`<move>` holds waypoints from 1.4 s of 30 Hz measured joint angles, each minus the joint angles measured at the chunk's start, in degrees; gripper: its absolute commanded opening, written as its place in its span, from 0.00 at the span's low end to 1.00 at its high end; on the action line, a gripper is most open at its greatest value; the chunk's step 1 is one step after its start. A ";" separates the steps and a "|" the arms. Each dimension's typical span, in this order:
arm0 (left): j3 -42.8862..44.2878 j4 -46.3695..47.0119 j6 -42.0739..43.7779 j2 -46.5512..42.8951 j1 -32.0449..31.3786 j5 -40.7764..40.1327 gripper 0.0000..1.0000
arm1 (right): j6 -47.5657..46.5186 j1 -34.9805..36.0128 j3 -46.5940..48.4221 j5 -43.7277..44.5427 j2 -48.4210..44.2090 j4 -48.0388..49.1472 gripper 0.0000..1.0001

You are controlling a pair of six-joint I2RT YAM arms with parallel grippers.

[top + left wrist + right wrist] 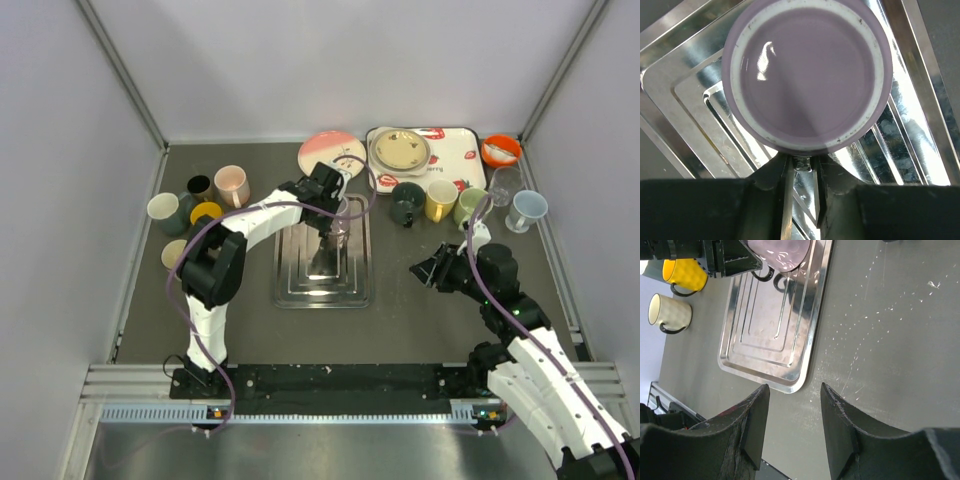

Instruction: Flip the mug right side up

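A lilac mug [338, 222] is over the far end of the metal tray [320, 285]. In the left wrist view its round base [807, 75], with a pale ring, faces the camera, so it is bottom up or tilted. My left gripper [802, 165] is shut on the mug's handle, with a narrow gap between the fingers, and it shows in the top view [325, 195]. The right wrist view shows the mug [782, 252] at the tray's far end. My right gripper [792, 405] is open and empty above the dark table right of the tray [765, 340].
Several cups stand at the left, among them a yellow one [206, 212] and a cream one [174, 253]. A pink plate [325, 150], a patterned tray [420, 150], an orange bowl [500, 150] and a row of mugs [440, 198] line the back.
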 measured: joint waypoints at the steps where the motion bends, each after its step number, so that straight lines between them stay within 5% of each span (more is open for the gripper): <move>1: 0.00 0.04 0.07 0.02 0.02 0.04 0.00 | 0.00 0.00 0.00 0.00 0.13 0.00 0.45; 10: -2.60 2.36 -1.42 -1.66 0.09 1.09 0.00 | 0.02 0.00 0.00 0.09 0.26 0.00 0.45; 20: -22.01 11.43 -10.29 -25.24 0.35 7.48 0.00 | 1.49 0.00 -0.07 -3.52 1.79 2.36 0.55; 23: -27.58 19.08 -15.21 -32.74 0.81 11.43 0.00 | 3.80 0.00 -0.55 -7.56 2.32 6.58 0.62; 27: -37.68 32.39 -24.65 -41.66 1.18 17.53 0.00 | 10.56 0.04 -3.23 -15.21 3.89 17.42 0.99; 34: -49.64 53.11 -42.53 -45.62 1.22 27.21 0.00 | 19.74 0.17 -4.94 -23.06 6.84 32.00 0.99; 42: -53.02 66.73 -54.51 -45.99 0.11 30.99 0.00 | 25.53 3.17 -4.68 -28.68 15.21 43.95 0.89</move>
